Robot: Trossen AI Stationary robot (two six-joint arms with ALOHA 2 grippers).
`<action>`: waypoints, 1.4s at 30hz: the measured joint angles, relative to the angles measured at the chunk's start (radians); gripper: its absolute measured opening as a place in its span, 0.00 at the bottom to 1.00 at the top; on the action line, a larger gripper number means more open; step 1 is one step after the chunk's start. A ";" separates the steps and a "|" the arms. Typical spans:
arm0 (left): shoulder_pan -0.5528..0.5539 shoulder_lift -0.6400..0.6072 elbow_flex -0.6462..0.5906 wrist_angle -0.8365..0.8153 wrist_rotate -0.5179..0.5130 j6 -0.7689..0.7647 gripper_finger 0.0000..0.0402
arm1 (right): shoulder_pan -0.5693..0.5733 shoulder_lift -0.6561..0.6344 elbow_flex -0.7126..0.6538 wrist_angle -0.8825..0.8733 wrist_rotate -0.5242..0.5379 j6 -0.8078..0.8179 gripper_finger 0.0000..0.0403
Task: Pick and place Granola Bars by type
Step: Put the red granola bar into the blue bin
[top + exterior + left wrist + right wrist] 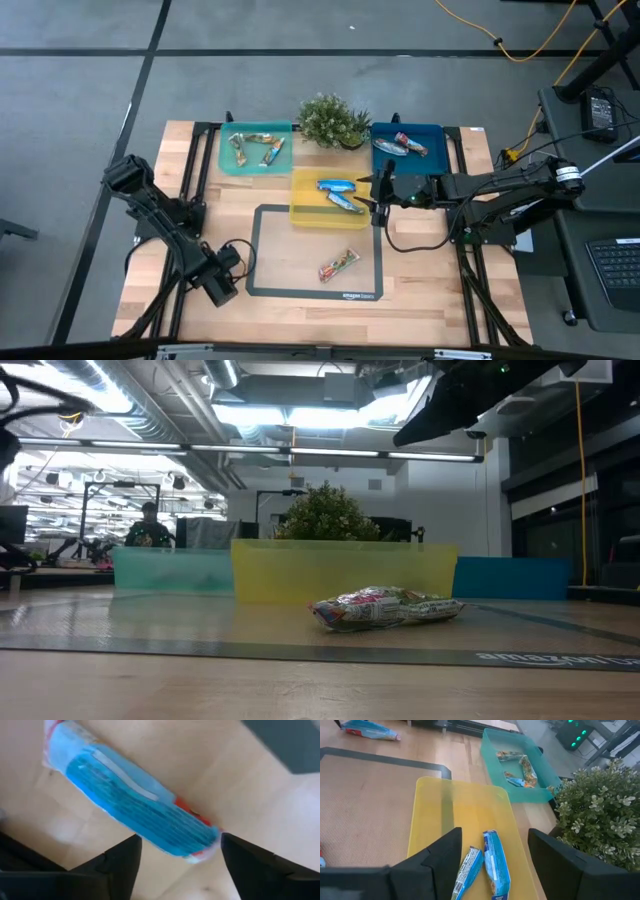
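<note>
Blue bar (135, 805): light, crinkly, slippery foil; we'd pinch mid-length. Left gripper (180, 857) spread over it; right gripper (492, 845) spread, empty

We saw a potted plant (333, 121) at the table's (200, 300) far edge, between teal tray (232, 162) and blue tray (432, 133).

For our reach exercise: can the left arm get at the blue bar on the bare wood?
Probably yes: the left hand is open right above the blue bar, a finger either side, nothing between; the right hand is over the yellow tray.
</note>
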 joint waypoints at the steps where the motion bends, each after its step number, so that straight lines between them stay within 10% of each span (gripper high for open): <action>1: 0.004 0.000 -0.010 0.001 0.000 -0.001 0.67 | 0.000 0.000 0.000 0.000 0.000 -0.001 0.57; 14: 0.015 -0.005 -0.098 0.039 -0.005 -0.010 0.63 | 0.000 0.000 0.000 0.000 0.000 -0.016 0.57; 32: 0.030 0.000 -0.083 0.010 -0.037 0.013 0.10 | 0.000 0.000 0.000 0.005 0.000 -0.012 0.57; 42: 0.035 0.002 0.115 -0.281 -0.272 0.068 0.07 | 0.000 0.012 0.000 0.016 -0.001 0.011 0.57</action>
